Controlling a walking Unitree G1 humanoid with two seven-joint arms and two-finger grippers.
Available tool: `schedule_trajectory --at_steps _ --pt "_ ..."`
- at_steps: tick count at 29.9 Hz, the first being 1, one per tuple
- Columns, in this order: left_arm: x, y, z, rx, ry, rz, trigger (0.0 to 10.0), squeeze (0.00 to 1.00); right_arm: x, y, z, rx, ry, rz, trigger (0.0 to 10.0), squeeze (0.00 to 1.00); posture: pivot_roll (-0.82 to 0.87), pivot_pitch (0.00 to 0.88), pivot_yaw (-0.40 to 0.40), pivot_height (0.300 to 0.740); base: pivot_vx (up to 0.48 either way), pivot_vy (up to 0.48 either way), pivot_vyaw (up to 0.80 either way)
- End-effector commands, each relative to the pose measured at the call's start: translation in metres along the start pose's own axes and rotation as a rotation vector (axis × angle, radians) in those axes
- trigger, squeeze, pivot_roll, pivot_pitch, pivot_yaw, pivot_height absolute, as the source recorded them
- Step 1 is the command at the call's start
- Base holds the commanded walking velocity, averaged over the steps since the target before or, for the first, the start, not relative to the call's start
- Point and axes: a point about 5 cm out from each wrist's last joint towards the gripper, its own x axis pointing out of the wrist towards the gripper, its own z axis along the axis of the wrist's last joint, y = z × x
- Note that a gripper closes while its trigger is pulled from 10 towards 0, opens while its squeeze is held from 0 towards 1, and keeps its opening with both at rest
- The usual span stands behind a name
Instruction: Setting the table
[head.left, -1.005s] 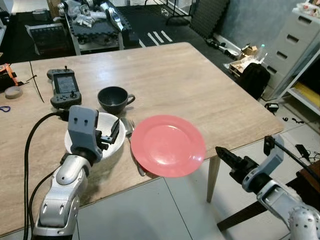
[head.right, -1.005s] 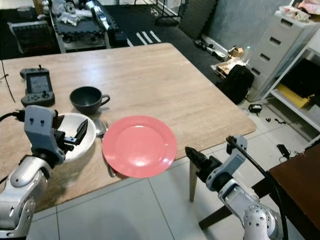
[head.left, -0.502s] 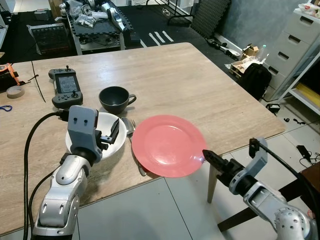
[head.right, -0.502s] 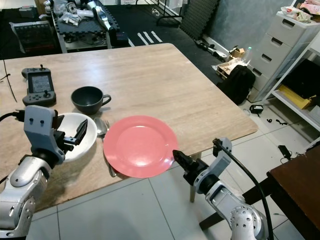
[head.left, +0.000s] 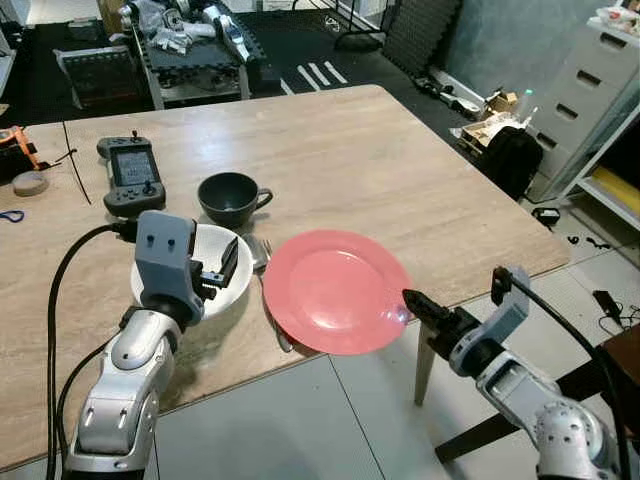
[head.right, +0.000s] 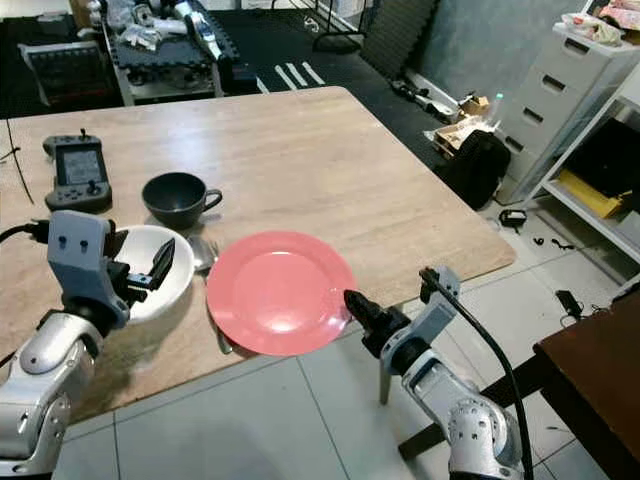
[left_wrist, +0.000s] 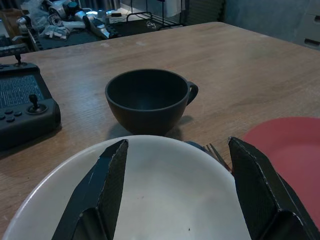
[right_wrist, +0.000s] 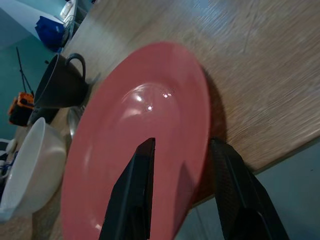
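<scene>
A red plate (head.left: 335, 290) lies at the table's front edge and hangs slightly over it. My right gripper (head.left: 412, 300) reaches in from off the table, its tip at the plate's right rim. In the right wrist view the fingers (right_wrist: 140, 190) stand open on either side of that rim, touching nothing firmly. A white bowl (head.left: 190, 290) sits left of the plate, and my left gripper (head.left: 228, 263) hovers open over it, its fingers (left_wrist: 107, 180) spread above the bowl (left_wrist: 165, 200). A dark cup (head.left: 228, 197) stands behind the bowl. Cutlery (head.left: 262, 250) lies between bowl and plate.
A black handheld controller (head.left: 130, 175) lies at the table's (head.left: 340, 150) far left. A black cable (head.left: 60, 290) runs from my left arm. Off the right side are a black bag (head.left: 505, 155), a grey drawer cabinet (head.left: 590, 80) and a brown chair (head.left: 620, 360). Tiled floor lies below.
My right gripper has moved left from beside the table until its tip is at the red plate's rim. The left arm and the dishes have stayed put.
</scene>
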Motion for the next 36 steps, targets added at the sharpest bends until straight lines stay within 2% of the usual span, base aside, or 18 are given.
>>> schedule_trajectory --at_steps 1,5,8,9,10,12,14,18,19,20,21,22,23,29,36 --pt "-0.003 -0.001 -0.004 -0.005 0.018 0.000 10.0 0.00 0.001 -0.001 -0.009 0.029 0.029 -0.014 10.0 0.00 0.06 0.180 0.002 0.740 0.000 0.000 0.00" --pt "-0.003 -0.002 -0.004 -0.007 0.018 -0.001 10.0 0.00 0.005 0.006 -0.019 0.049 0.060 0.017 10.0 0.00 0.06 0.181 0.001 0.740 0.000 0.000 0.00" --pt "-0.003 -0.001 -0.004 -0.008 0.019 0.003 10.0 0.00 0.008 0.011 -0.038 0.037 0.117 0.024 10.0 0.00 0.06 0.182 -0.001 0.740 0.000 0.000 0.00" --pt "-0.003 -0.001 -0.004 -0.008 0.019 0.003 10.0 0.00 0.008 0.011 -0.038 0.037 0.117 0.024 10.0 0.00 0.06 0.182 -0.001 0.740 0.000 0.000 0.00" --pt "-0.003 -0.001 -0.004 -0.008 0.018 0.005 10.0 0.00 0.011 0.014 -0.050 0.034 0.145 0.022 10.0 0.00 0.06 0.182 -0.002 0.740 0.000 0.000 0.00" --pt "-0.003 -0.001 -0.004 -0.009 0.019 0.005 10.0 0.00 0.013 0.016 -0.055 0.035 0.156 0.022 10.0 0.00 0.06 0.182 -0.002 0.740 0.000 0.000 0.00" --pt "-0.003 -0.001 -0.004 -0.010 0.019 0.005 10.0 0.00 0.017 0.015 -0.059 0.007 0.161 -0.017 10.0 0.00 0.06 0.181 0.000 0.740 0.000 0.000 0.00" --pt "-0.002 -0.002 -0.004 -0.011 0.016 0.004 10.0 0.00 0.030 0.003 -0.065 0.021 0.149 -0.157 10.0 0.00 0.06 0.179 0.001 0.740 0.000 0.000 0.00" --pt "-0.002 -0.002 -0.004 -0.011 0.016 0.004 10.0 0.00 0.033 0.003 -0.066 0.027 0.147 -0.167 7.4 0.00 0.06 0.179 0.001 0.740 0.000 0.000 0.00" --pt "-0.001 -0.002 -0.004 -0.011 0.016 0.004 10.0 0.00 0.034 0.003 -0.067 0.031 0.147 -0.175 7.4 0.00 0.06 0.179 0.001 0.740 0.000 0.000 0.00" --pt "-0.001 -0.002 -0.004 -0.010 0.016 0.005 10.0 0.00 0.036 0.002 -0.068 0.043 0.146 -0.198 1.6 0.00 0.06 0.179 0.001 0.740 0.000 0.000 0.00" --pt "-0.001 -0.002 -0.004 -0.010 0.016 0.005 10.0 0.00 0.036 0.001 -0.069 0.046 0.145 -0.203 1.6 0.00 0.06 0.179 0.001 0.740 0.000 0.000 0.00" --pt "-0.001 -0.002 -0.004 -0.010 0.016 0.005 10.0 0.00 0.036 0.001 -0.069 0.048 0.145 -0.205 0.0 0.00 0.06 0.179 0.001 0.740 0.000 0.000 0.00" --pt "-0.001 -0.002 -0.004 -0.011 0.015 0.009 10.0 0.00 0.043 0.007 -0.059 0.091 0.062 -0.172 0.0 0.00 0.06 0.177 -0.002 0.740 0.000 0.000 0.00" --pt "-0.002 -0.002 -0.004 -0.012 0.016 0.009 10.0 0.00 0.042 0.010 -0.042 0.084 -0.014 -0.127 0.0 0.00 0.06 0.178 -0.002 0.740 0.000 0.000 0.00"
